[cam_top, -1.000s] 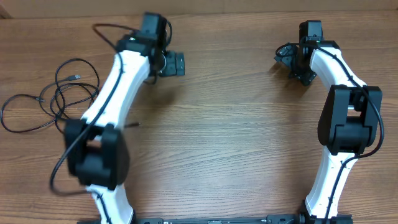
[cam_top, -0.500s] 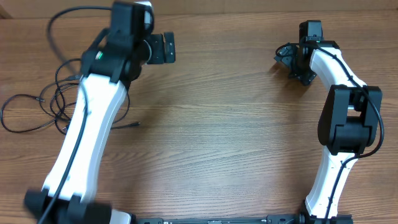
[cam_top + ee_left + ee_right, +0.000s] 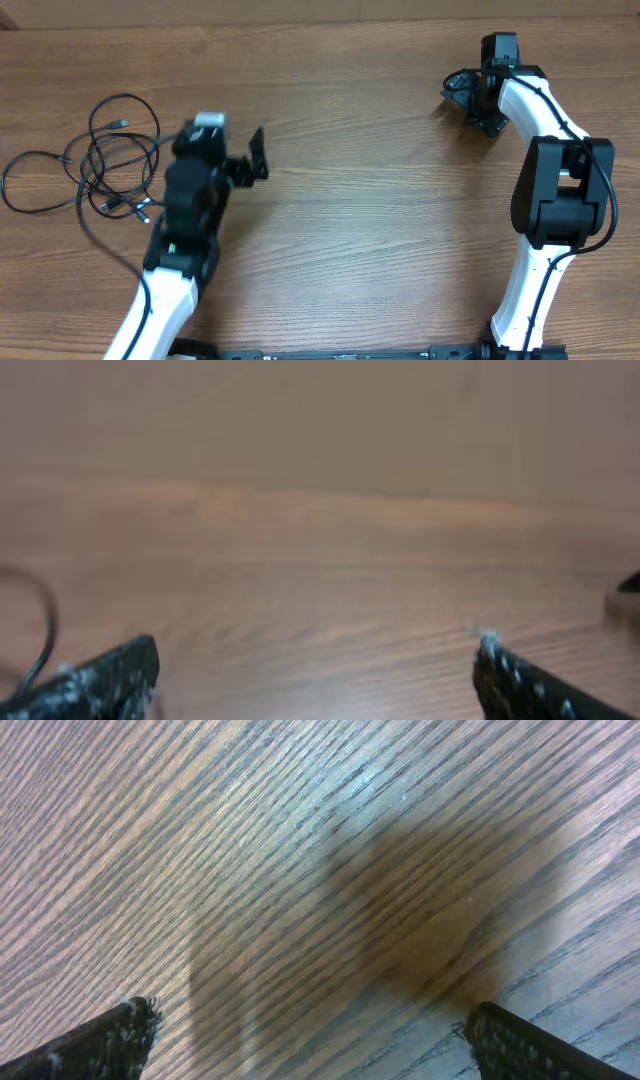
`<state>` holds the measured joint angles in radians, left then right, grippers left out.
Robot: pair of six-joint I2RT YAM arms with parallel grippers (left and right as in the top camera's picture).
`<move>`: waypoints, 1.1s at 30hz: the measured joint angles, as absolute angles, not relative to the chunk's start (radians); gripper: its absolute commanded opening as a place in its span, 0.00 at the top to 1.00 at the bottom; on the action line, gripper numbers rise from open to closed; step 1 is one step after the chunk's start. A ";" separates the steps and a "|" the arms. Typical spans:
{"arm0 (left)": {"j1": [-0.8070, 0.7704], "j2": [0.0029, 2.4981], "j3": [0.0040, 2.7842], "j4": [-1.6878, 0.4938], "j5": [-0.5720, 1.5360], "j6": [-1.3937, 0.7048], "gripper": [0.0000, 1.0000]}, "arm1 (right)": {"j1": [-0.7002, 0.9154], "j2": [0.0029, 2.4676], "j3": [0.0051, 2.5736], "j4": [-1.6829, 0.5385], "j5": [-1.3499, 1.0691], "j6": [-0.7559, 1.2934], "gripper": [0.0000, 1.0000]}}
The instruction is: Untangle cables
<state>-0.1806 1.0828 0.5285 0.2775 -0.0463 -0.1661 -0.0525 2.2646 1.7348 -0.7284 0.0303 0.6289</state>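
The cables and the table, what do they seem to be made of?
The cables look sheathed in matte black rubber or plastic: thin, lying in loose loops, no shine. Their plug ends are too small to judge. The table looks like brown wood or wood-pattern laminate, with fine grain lines and a faint sheen; which, I cannot tell.

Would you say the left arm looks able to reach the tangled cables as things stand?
Probably yes: the cables lie unobstructed beside it, though its open left pincer points away and must turn.
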 measured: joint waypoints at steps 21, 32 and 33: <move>-0.078 0.661 0.010 0.334 -0.078 -0.447 0.00 | -0.052 2.265 1.735 -0.729 0.030 0.628 0.00; -0.092 0.195 0.009 -0.060 -0.182 -0.437 0.00 | -0.052 2.265 1.734 -0.729 0.030 0.628 0.00; -0.092 0.158 0.009 -0.060 -0.185 -0.426 0.00 | -0.052 2.265 1.734 -0.728 0.030 0.628 0.00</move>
